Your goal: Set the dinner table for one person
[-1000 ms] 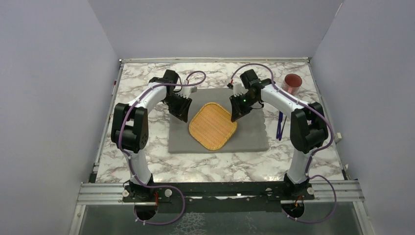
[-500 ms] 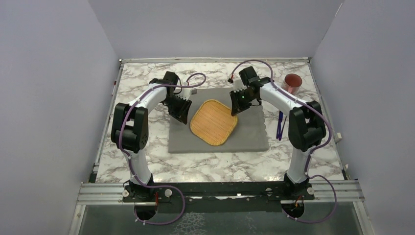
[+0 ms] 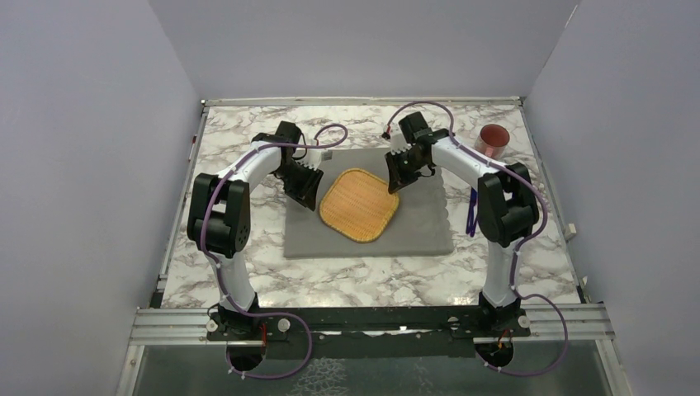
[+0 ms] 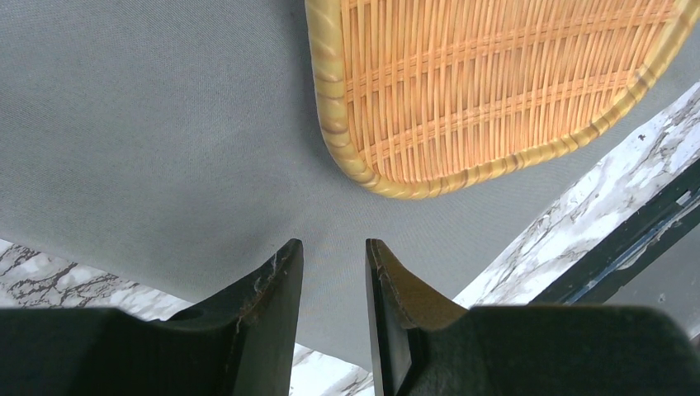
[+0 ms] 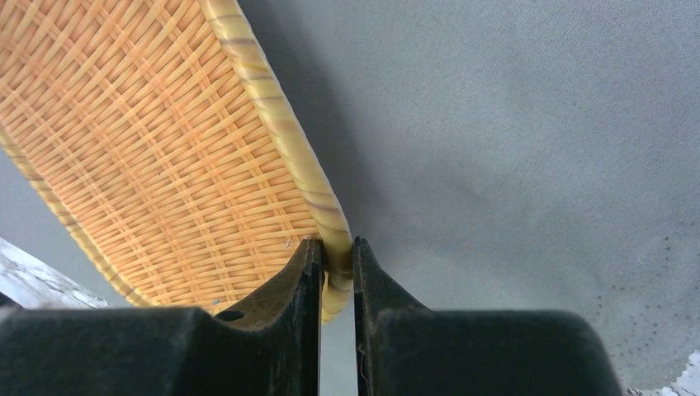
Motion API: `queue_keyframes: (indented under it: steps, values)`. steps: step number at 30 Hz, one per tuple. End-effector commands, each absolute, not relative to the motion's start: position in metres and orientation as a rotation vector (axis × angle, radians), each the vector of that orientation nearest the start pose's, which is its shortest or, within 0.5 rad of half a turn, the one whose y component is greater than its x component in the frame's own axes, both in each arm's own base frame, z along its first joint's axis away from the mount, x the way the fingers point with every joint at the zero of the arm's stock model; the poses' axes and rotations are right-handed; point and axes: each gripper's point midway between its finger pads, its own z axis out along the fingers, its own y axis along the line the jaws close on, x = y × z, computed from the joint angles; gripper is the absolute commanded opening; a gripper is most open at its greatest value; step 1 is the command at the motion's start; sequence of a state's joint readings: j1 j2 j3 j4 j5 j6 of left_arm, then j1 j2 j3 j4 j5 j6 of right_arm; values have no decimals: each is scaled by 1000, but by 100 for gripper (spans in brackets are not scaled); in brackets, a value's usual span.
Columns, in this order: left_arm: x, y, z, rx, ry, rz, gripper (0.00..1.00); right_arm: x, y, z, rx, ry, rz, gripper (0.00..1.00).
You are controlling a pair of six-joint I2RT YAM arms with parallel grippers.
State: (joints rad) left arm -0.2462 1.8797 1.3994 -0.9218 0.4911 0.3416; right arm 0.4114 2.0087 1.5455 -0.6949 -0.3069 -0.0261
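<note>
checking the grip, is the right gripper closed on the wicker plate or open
Closed: the right gripper pinches the wicker plate by its rim, fingers on both sides.

The dinner table [image 3: 248, 272] lies open along its near and left sides; the woven tray [image 3: 360, 205], hemmed by the left gripper [image 3: 309, 198] and right gripper [image 3: 394, 186], blocks the middle of the placemat [image 3: 417, 235]. A red cup [image 3: 494, 141] guards the far right corner.

No text can be read right now: no label, brand, number or sign is made out in any of the three views.
</note>
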Motion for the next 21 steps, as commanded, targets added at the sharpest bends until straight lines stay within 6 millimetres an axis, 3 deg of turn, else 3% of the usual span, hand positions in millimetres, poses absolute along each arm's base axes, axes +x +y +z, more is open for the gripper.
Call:
queue_keyframes:
  steps: [1, 9, 13, 18, 20, 21]
  values:
    - [315, -157, 70, 907, 2706, -752, 37, 396, 212, 46, -680, 2648, 407, 0]
    - [316, -157, 69, 904, 2710, -750, 36, 386, 209, 38, -693, 2686, 410, 1]
    - [316, -157, 70, 902, 2707, -747, 36, 379, 205, 36, -700, 2706, 403, 15]
    - [318, -158, 75, 894, 2698, -752, 36, 371, 202, 46, -739, 2694, 403, 20]
    - [320, -159, 78, 894, 2687, -749, 36, 372, 200, 54, -752, 2670, 394, 39]
    - [322, -159, 79, 893, 2684, -742, 36, 373, 199, 58, -763, 2654, 388, 43]
